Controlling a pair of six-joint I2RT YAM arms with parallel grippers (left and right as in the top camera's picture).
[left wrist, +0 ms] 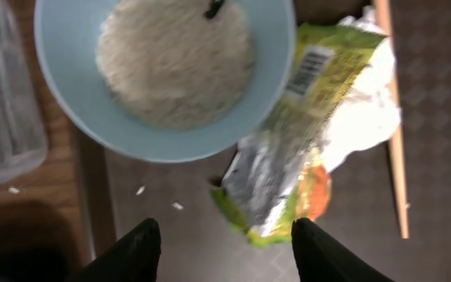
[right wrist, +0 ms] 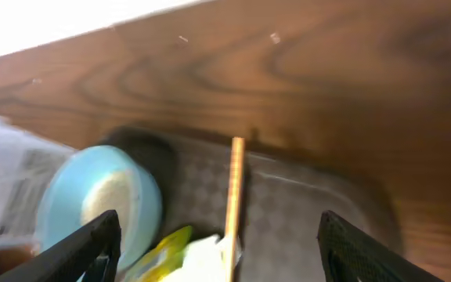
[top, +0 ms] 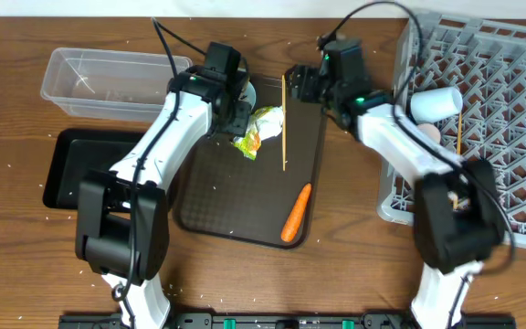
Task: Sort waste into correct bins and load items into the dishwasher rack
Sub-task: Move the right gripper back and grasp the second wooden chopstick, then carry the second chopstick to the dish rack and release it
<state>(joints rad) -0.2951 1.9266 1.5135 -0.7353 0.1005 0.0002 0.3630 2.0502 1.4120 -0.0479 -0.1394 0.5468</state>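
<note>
The crumpled yellow-green-and-white wrapper (top: 258, 128) lies on the dark brown serving tray, next to a wooden chopstick (top: 284, 123). My left gripper (top: 236, 111) is open and empty just above the wrapper (left wrist: 304, 133), beside a light blue round vessel with a white inside (left wrist: 163, 70); that is the bowl. My right gripper (top: 299, 84) is open and empty over the chopstick's far end (right wrist: 233, 196). The orange carrot (top: 296, 213) lies on the tray's front right. The grey dishwasher rack (top: 491, 119) holds a pale cup (top: 435, 103) and a chopstick (top: 458, 132). The food scrap and blue plate are not in view.
The clear plastic tub (top: 108, 82) stands at the back left. The black tray (top: 71, 169) lies in front of it. The dark brown serving tray (top: 236, 215) fills the middle of the table, and its left rim is close to the black tray.
</note>
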